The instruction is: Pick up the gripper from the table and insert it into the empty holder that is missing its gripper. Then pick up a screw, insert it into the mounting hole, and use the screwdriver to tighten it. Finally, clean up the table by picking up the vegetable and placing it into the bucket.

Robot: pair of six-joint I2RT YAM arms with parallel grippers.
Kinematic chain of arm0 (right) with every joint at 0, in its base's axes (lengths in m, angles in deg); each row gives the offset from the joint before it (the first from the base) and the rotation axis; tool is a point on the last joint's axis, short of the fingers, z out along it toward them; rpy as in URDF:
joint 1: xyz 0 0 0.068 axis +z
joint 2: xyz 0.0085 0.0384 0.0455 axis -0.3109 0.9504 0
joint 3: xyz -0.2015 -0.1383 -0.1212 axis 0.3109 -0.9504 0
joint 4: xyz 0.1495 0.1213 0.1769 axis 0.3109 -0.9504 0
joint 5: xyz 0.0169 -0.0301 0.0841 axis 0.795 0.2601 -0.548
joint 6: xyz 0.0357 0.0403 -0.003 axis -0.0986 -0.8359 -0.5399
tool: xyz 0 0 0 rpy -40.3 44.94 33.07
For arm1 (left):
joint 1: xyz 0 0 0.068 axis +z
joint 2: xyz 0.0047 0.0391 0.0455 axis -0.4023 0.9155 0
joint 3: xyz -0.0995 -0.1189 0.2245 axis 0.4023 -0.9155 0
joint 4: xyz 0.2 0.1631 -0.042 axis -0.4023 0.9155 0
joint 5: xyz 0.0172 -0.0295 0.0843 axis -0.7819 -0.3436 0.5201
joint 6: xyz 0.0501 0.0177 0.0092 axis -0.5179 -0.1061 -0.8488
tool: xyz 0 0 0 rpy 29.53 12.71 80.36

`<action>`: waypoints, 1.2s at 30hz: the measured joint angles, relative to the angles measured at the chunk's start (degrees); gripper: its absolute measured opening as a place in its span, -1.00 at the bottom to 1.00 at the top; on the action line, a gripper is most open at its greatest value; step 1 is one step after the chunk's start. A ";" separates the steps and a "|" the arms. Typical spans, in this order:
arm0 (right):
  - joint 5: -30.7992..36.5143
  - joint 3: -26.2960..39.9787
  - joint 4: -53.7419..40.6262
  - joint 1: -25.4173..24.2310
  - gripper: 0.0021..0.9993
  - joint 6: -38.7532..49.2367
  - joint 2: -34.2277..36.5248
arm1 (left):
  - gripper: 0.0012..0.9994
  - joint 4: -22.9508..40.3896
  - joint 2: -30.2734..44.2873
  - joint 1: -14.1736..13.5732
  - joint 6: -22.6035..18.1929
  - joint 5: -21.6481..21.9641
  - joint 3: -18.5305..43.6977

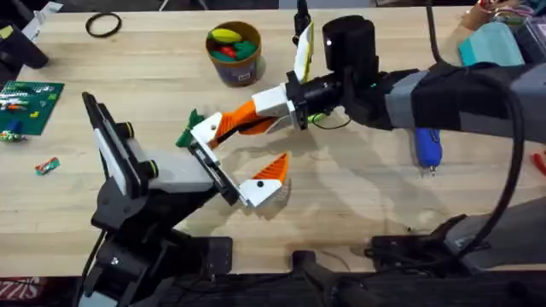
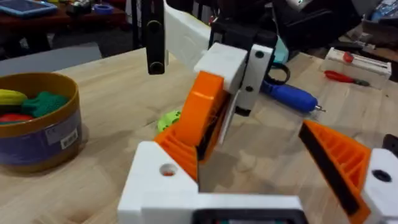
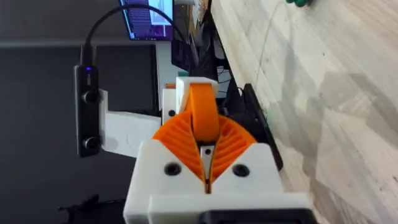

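- Low in the overhead frame, the left gripper [image 1: 230, 175] shows one orange finger and an empty white holder [image 1: 205, 132]; its fingers are wide open.
- At centre, the right gripper [image 1: 269, 111] is clamped on the orange gripper [image 1: 241, 118], its tip at the holder. Keep it aligned and push gently.
- Farther up sits the bucket [image 1: 236, 55].

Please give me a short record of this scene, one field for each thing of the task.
gripper: clamped in right end effector, lower end at holder
holder: mounting hole in view
screwdriver: lying on table, untouched
vegetable: on table, beside holder
bucket: upright, holds toy pieces
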 joint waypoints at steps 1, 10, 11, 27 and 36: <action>0.00 0.00 0.00 0.01 -0.99 0.01 0.00 | 0.97 0.00 0.00 0.00 0.00 0.00 0.00; 2.04 -0.18 -0.81 1.38 -0.05 -0.16 0.07 | 0.97 -0.04 0.00 -0.57 -0.82 -2.64 0.04; 2.50 -0.26 -0.96 1.45 0.10 -0.21 0.07 | 0.97 -0.04 0.00 -0.56 -1.05 -2.67 0.04; 4.14 -1.16 -1.28 0.96 0.99 -0.52 0.07 | 0.97 -0.04 0.00 -0.51 -2.38 -3.54 0.04; 4.13 -1.16 -1.04 -0.37 0.99 -0.63 0.07 | 0.97 0.02 0.00 -0.98 -2.38 -6.59 0.04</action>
